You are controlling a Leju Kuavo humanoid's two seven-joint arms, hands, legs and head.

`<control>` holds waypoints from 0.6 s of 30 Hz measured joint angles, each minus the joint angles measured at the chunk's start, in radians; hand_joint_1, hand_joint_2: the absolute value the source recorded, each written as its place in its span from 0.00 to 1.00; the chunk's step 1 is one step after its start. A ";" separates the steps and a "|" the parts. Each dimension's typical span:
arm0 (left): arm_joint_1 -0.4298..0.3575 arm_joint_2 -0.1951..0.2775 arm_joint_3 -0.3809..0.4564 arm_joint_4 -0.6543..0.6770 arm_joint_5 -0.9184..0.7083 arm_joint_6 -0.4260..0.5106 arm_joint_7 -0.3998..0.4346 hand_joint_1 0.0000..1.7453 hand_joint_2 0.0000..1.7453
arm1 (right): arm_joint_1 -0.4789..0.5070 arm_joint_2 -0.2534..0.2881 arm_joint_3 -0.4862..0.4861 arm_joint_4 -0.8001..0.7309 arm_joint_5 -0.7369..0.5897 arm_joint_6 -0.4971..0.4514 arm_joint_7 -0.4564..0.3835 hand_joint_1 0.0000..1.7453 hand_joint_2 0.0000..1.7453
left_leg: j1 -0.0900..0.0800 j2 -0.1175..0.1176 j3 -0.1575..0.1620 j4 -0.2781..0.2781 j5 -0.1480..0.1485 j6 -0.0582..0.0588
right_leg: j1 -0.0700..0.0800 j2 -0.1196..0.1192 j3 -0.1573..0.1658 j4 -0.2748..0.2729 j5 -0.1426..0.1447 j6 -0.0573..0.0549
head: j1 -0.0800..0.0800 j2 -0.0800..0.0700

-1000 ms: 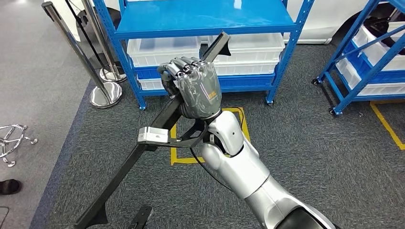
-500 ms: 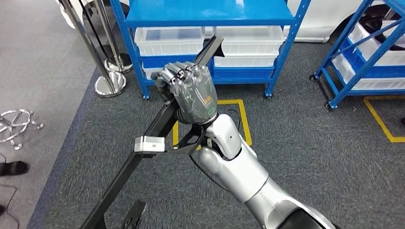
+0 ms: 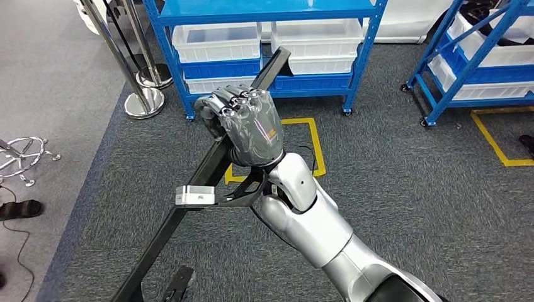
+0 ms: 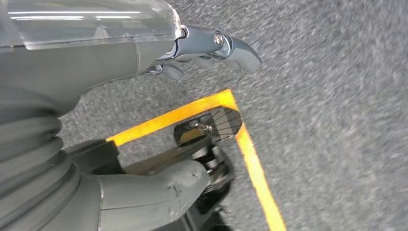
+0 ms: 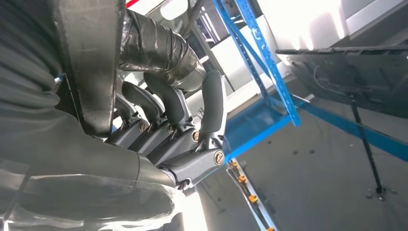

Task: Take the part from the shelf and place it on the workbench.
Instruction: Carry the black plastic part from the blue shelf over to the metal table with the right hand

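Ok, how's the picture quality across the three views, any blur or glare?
Head view: sharp and evenly lit, the right hand and black part crisp. Left wrist view: the carpet is smeared with motion blur, and the clear cover on the left hand catches light streaks. Right wrist view: blown-out white behind the shelf, the hand's fingers in shade.

You're looking at 1 long black part [image 3: 189,195], a flat bar-shaped piece, carried above the grey carpet and well clear of the blue shelf. It slants from the near left up to the far right, its far tip reaching in front of the shelf's lower bins. Your right hand [image 3: 242,126] grips it around the upper stretch, fingers [image 5: 166,103] wrapped over the bar.
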 joint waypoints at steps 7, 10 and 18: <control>-0.004 0.000 0.000 0.000 0.001 -0.006 -0.013 0.00 1.00 | 0.001 0.003 0.000 0.018 0.031 0.000 -0.007 1.00 1.00 | -0.001 -0.001 0.084 0.125 -0.053 0.001 | 0.008 0.001 -0.110 0.011 0.079 -0.003 | 0.000 0.000; -0.011 -0.004 0.000 0.000 -0.002 -0.006 -0.023 0.00 1.00 | 0.001 0.006 0.000 0.018 0.034 0.000 -0.010 1.00 1.00 | -0.010 -0.002 0.212 -0.060 -0.091 0.017 | 0.009 0.000 -0.130 0.013 0.105 0.011 | 0.000 0.000; -0.014 -0.026 -0.001 0.000 -0.010 -0.004 -0.027 0.00 1.00 | 0.001 0.001 0.001 0.026 0.009 0.000 -0.004 1.00 1.00 | -0.007 0.005 0.175 -0.094 -0.037 0.057 | 0.000 0.004 -0.220 0.253 -0.041 0.052 | 0.000 0.000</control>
